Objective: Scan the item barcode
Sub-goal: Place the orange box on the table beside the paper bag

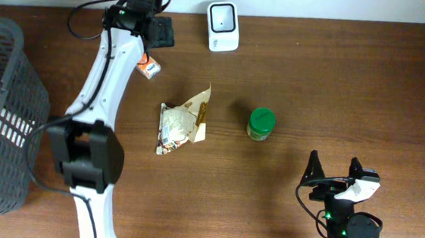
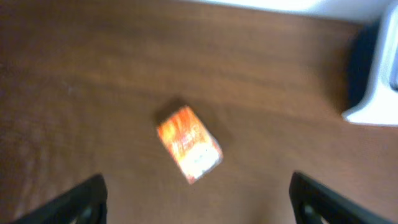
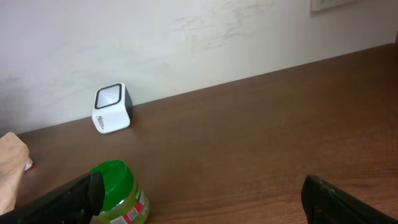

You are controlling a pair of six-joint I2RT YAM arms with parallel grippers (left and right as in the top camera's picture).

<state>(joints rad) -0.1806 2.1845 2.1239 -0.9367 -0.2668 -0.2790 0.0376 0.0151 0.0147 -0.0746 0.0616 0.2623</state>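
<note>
Your left fingers (image 2: 81,202) stand wide apart and hold nothing. The small orange box (image 2: 188,143) lies flat on the bench (image 2: 74,74) below them, between the two tips, and it touches neither. It is near the white scanner (image 1: 223,26), which stands at the far side of the bench. Your right fingers (image 3: 68,199) are also wide and empty. The green-lidded jar (image 3: 118,193) stands ahead of them, apart.

A brown wooden table (image 1: 366,93) is seen, on which a white scanner (image 1: 223,26) is set at the far edge, a small orange box (image 1: 150,68) is laid near its left, a torn-open packet (image 1: 182,123) and a green-lidded jar (image 1: 261,124) are laid farther in front of it, and a grey mesh basket (image 1: 18,73) is placed well off to its left.
</note>
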